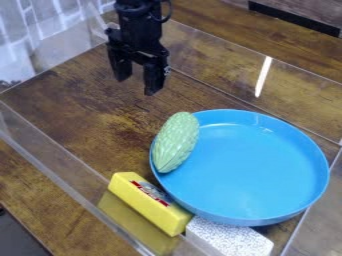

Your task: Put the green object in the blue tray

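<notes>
The green object [174, 141], a pale green bumpy oval, lies on the left rim of the blue tray [267, 190], leaning half over the edge. The tray is a large round blue dish at the right. My black gripper [136, 77] hangs above the wooden table at the upper left, well away from the green object and up-left of it. Its two fingers point down with a gap between them, and nothing is held.
A yellow rectangular block [144, 203] lies just in front of the tray's left side. A white speckled sponge [227, 240] sits at the bottom edge. Clear plastic walls [54, 170] enclose the wooden table [80, 120].
</notes>
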Robot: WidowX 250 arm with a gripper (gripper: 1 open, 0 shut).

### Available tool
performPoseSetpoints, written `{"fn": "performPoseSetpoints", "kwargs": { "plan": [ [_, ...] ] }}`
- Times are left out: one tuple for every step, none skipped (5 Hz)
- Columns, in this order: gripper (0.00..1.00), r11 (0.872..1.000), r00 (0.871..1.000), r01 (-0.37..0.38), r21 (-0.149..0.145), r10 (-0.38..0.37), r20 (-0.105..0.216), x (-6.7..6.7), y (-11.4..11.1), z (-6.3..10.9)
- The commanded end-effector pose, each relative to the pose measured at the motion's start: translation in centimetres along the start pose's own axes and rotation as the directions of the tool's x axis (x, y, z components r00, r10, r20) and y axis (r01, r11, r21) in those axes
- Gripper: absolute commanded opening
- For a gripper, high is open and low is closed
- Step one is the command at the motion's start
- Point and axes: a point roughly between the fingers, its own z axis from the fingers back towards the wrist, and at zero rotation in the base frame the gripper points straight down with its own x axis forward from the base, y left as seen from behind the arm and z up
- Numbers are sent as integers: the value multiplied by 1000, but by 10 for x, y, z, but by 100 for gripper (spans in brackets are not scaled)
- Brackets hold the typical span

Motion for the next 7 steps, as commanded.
{"fn": "performPoseSetpoints", "kwargs": {
  "plan": [
    [100,996,996,86,-4,-86,39,12,-10,7],
    [100,991,991,132,-16,-131,35,2,-21,-2],
    [100,984,984,178,-13,-177,31,-7,-30,-4],
    [100,975,975,223,-12,-223,25,-2,-53,-4],
    [100,975,975,221,-12,-221,15,-6,-64,-4],
    [100,980,981,196,-12,-196,8,-7,-66,-5],
    [100,976,976,217,-16,-217,0,4,-77,-6]
  ]
}}
